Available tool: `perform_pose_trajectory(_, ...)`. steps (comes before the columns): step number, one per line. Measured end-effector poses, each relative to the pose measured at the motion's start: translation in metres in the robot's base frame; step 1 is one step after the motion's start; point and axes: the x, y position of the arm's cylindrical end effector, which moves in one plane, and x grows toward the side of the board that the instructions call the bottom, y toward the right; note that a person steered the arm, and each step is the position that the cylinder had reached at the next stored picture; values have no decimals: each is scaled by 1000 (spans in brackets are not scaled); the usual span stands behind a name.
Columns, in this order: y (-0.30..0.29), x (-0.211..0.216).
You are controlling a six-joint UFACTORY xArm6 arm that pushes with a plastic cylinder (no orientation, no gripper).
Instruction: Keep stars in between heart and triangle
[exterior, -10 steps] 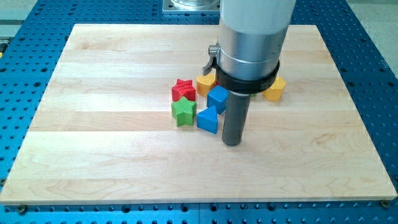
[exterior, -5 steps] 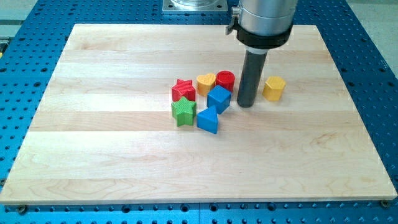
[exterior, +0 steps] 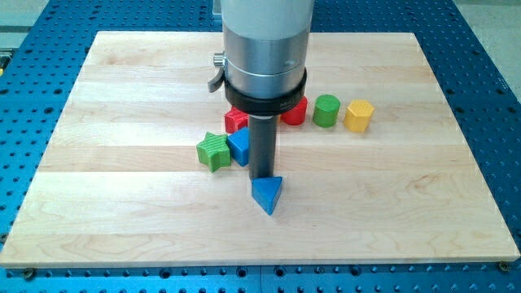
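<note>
My tip [exterior: 262, 177] is at the board's middle, touching the top edge of the blue triangle [exterior: 267, 194], which lies just below it. The green star [exterior: 214, 151] sits left of the rod, touching a blue block [exterior: 239, 146] that is right against the rod. The red star [exterior: 235, 120] shows only partly, above the blue block, behind the arm's body. The yellow heart is hidden behind the arm.
A red cylinder [exterior: 295, 112], a green cylinder [exterior: 326, 111] and a yellow hexagon block [exterior: 358, 115] stand in a row to the right of the arm. The wooden board [exterior: 122, 212] lies on a blue perforated table.
My tip has moved from right of the cluster to its lower edge. The blue triangle now lies lower on the board. The green star and the blue block have shifted left.
</note>
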Motion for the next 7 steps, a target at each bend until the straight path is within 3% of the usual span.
perform_pose_trajectory(1, -52, 22)
perform_pose_trajectory(4, -71, -38)
perform_pose_trajectory(5, -103, -57)
perform_pose_trajectory(6, -97, -85)
perform_pose_trajectory(7, -76, -79)
